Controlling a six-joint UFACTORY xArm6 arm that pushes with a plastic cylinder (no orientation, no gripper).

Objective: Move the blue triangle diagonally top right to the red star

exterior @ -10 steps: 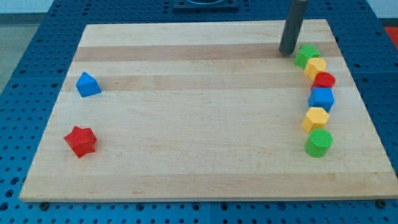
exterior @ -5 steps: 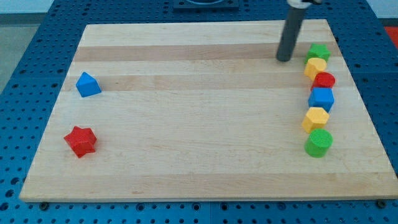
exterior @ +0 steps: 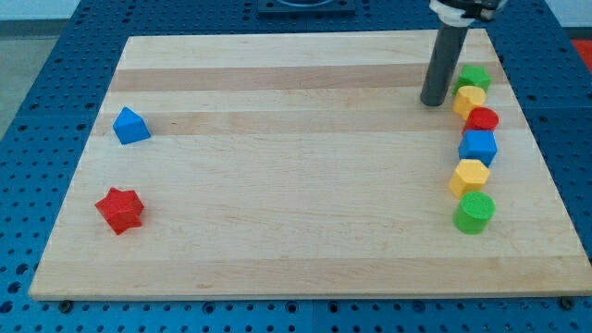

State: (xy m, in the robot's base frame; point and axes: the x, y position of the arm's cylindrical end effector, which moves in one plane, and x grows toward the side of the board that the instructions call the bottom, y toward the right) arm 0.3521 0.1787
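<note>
My tip (exterior: 432,103) drifted slightly at the same height near table's (exterior: 277,250) top-right corner; no fingers fitted; blue plastic triangle (exterior: 130,126), red plastic star (exterior: 119,209) untouched at left edge; task unstarted.

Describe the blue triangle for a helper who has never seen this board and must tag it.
Start at the wooden board and go to its left edge, far from the column of blocks and my tip on the view's right. Two blocks sit alone there: the blue triangle is the upper one, above the red star. It is blue and wedge-shaped.
</note>
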